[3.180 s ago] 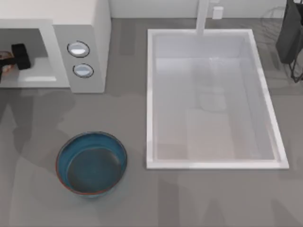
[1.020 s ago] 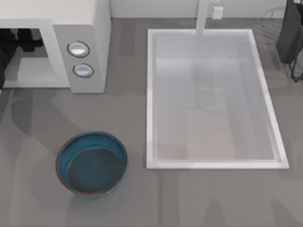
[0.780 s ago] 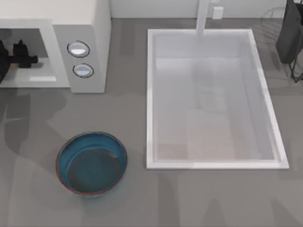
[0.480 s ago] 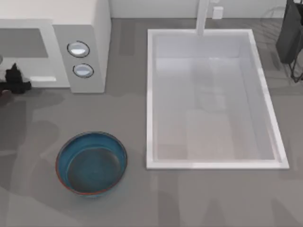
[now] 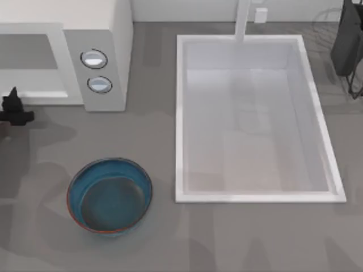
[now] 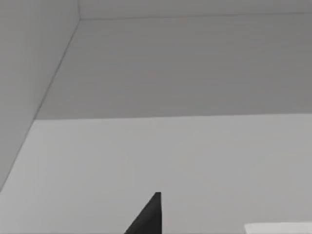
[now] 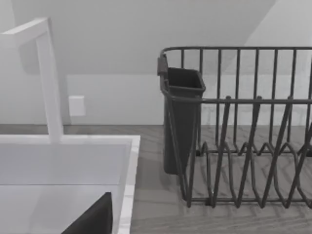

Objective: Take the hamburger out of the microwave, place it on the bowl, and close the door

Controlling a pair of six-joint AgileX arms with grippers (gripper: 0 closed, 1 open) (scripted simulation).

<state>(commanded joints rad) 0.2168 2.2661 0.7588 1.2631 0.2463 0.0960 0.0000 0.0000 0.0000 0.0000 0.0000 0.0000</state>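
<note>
- One left gripper (image 5: 12, 107) sits just in front of the one microwave (image 5: 96, 56); I cannot tell its finger state.
- One bowl (image 5: 109, 195).
- Two dials (image 5: 94, 59).
- One sink (image 5: 255, 119).

The left claw (image 5: 13, 107) has backed out of the microwave (image 5: 62, 54) onto the table's left edge.

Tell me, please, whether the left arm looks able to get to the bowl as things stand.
Probably yes: the left gripper sits at the table's left edge in front of the microwave, and only bare table lies between it and the bowl.
</note>
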